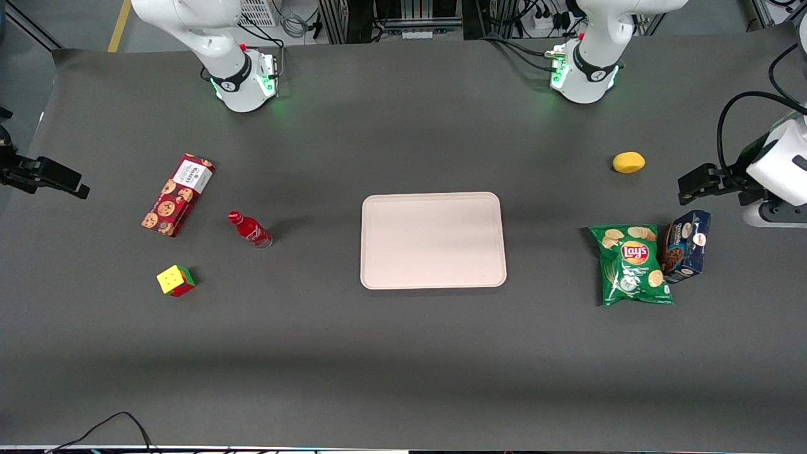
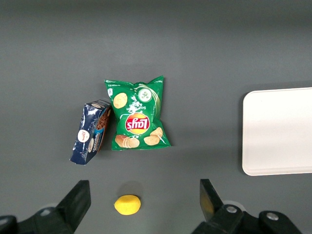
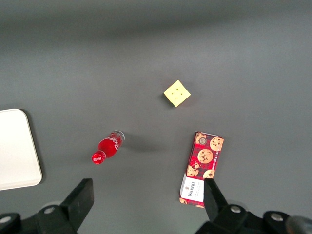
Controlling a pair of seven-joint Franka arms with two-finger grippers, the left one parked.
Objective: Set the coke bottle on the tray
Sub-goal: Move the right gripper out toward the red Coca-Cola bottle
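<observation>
The small slim red coke bottle with its red cap and white script lies on its side on the dark grey table mat, toward the working arm's end, well apart from the large flat pale beige-pink tray with rounded corners and a low raised rim. Nothing has yet been set on the tray. The gripper is held high above the table near the bottle, its two black fingers spread wide and nothing held between them.

Several risks can be judged from here. The bottle is slim and lying on its side, so it could be sent rolling if it is touched off-centre on the descent. The long red cookie box printed with biscuits lies just beside it, and a multicoloured puzzle cube sits nearer the front camera; either could be nudged by a wide approach.

Toward the parked arm's end are seen a green crisp bag, a dark blue biscuit box and a yellow lemon. The mat is matte and evenly lit, with cables and racks seen past its edge.
</observation>
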